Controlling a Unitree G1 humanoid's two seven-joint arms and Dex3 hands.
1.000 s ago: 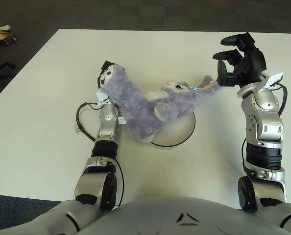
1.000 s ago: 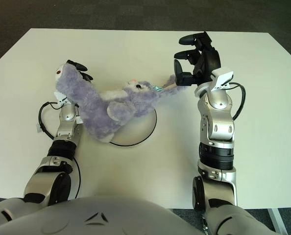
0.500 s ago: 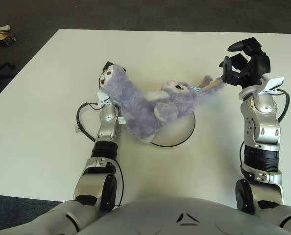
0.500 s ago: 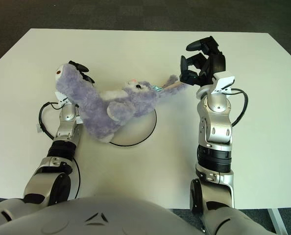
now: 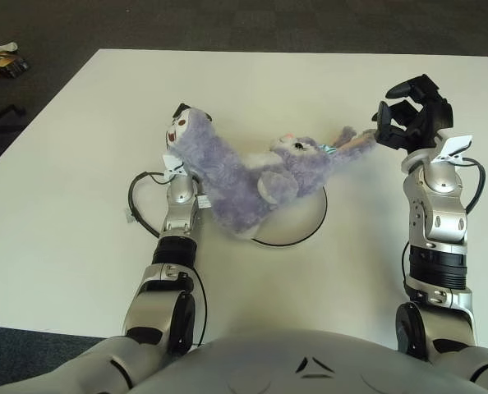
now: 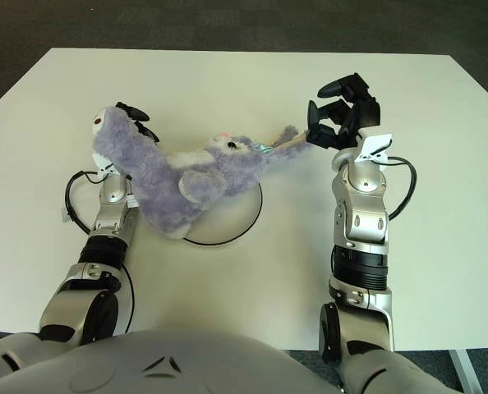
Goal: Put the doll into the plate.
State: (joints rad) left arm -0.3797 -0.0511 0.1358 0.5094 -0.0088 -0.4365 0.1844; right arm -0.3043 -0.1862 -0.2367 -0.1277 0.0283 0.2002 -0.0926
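Sprawled over the plate (image 5: 306, 232), the fluffy purple doll (image 5: 244, 176) is clutched by the left hand (image 5: 181, 115).

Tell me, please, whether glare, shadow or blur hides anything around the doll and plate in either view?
Left eye view: even, soft light; the doll throws a faint shadow on the plate, no glare on the table. Right eye view: the same, and sharp; the left hand is largely hidden behind the doll, by occlusion rather than blur; the right hand shows clearly at the doll's far tip.
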